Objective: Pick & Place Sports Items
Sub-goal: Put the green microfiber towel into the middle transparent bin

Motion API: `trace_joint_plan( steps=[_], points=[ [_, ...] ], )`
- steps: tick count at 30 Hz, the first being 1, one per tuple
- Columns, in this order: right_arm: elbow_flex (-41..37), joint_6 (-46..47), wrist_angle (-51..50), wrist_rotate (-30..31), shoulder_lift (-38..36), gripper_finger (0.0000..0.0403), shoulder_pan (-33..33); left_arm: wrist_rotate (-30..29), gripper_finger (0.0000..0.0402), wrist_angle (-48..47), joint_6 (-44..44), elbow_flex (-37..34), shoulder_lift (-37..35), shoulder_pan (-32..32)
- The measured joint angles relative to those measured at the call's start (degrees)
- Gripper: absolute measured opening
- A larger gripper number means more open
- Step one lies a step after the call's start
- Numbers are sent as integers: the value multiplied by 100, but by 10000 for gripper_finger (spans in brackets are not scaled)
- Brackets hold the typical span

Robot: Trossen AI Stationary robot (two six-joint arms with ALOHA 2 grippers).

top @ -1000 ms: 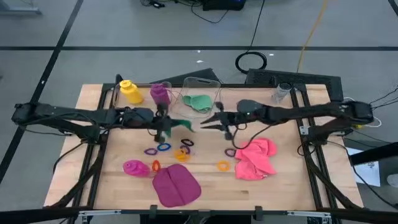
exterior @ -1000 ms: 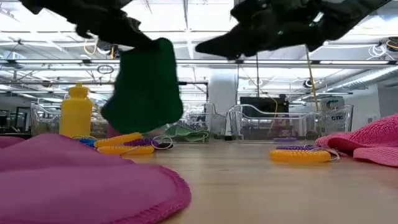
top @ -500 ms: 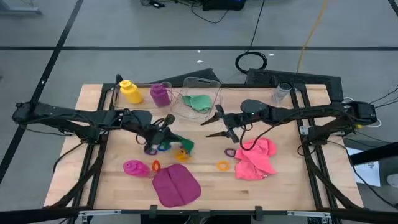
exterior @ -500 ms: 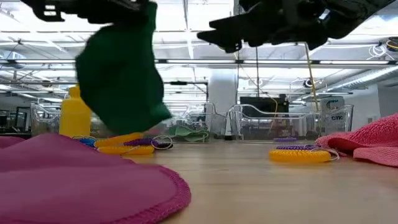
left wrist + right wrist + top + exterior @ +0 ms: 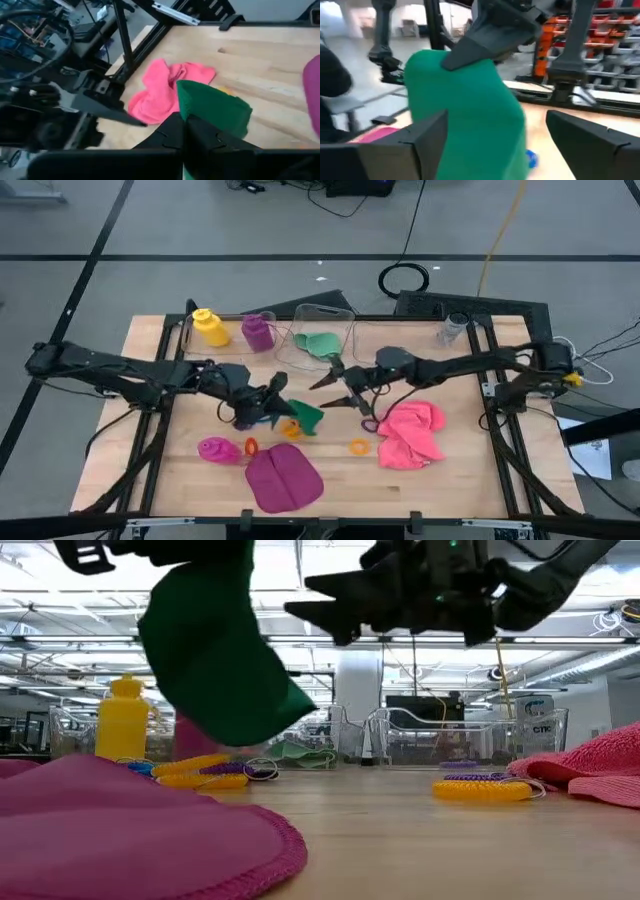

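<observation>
A dark green cloth hangs from my left gripper over the table's middle, clear of the wood in the low view, where the cloth shows large. My right gripper is open and level, just right of the cloth, pointing at it; in its wrist view the cloth fills the space ahead of its fingers. Whether they touch it, I cannot tell. A pink cloth, a magenta cloth and a magenta bottle lie on the table. Yellow and purple bottles stand at the far left. My left gripper pinches the green cloth's upper edge between its two shut fingers, coming from the table's left and slanting a little downward. How many layers it holds, I cannot tell. The cloth hangs slack below the fingers, lifted clear of the table.
A clear bin at the far middle holds a light green cloth. Several small rings lie on the wood, among them an orange one, one by the magenta bottle and a yellow one. More clear bins stand at the far edge.
My left gripper has carried the green cloth toward the table's right and near side and rolled its wrist; the cloth swings below it. My right gripper has opened wide, then tipped down and moved left toward the cloth.
</observation>
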Motion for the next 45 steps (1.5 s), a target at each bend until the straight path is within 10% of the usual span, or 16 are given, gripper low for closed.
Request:
trace_joint_plan(
  steps=[25,45],
  points=[
    [1053,578,89,-360,1513,293,47,0,0,534,714,0,2,-103],
    [1053,569,37,-334,1511,91,73,-5,0,784,671,0,4,-103]
  ],
)
